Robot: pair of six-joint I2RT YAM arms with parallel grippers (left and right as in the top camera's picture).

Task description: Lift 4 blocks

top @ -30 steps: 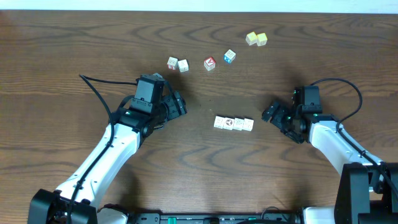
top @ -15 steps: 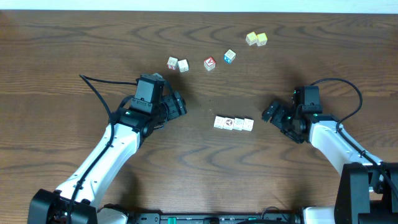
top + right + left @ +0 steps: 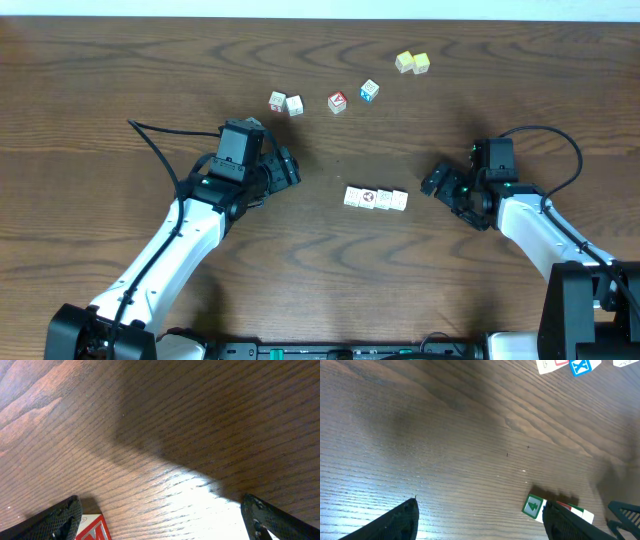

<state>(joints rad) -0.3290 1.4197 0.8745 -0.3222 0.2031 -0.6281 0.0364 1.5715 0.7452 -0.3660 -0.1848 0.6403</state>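
Four blocks (image 3: 376,199) sit in a touching row on the table (image 3: 120,70). Left gripper (image 3: 291,170) and right gripper (image 3: 431,183) flank them, jaws spread wide, holding nothing.

Far across my wooden counter (image 3: 120,70) sit two white cubes (image 3: 278,101), a red-faced cube (image 3: 337,102), a blue-faced cube (image 3: 369,91) and two touching yellow cubes (image 3: 405,62).

**Desk:** dark brown wood-grain desk (image 3: 100,60), carrying all items below.

**Blocks:** four small cream-white printed blocks (image 3: 376,199) in one touching row at mid-desk. They lie between the black left gripper (image 3: 292,170) and the black right gripper (image 3: 430,183), and neither gripper touches them.

**Toward the far edge:**
- two cream-white cubes (image 3: 294,105), side by side
- one red-faced cube (image 3: 337,102)
- one blue-faced cube (image 3: 369,90)
- two pale yellow cubes (image 3: 404,62), side by side, nearest that edge
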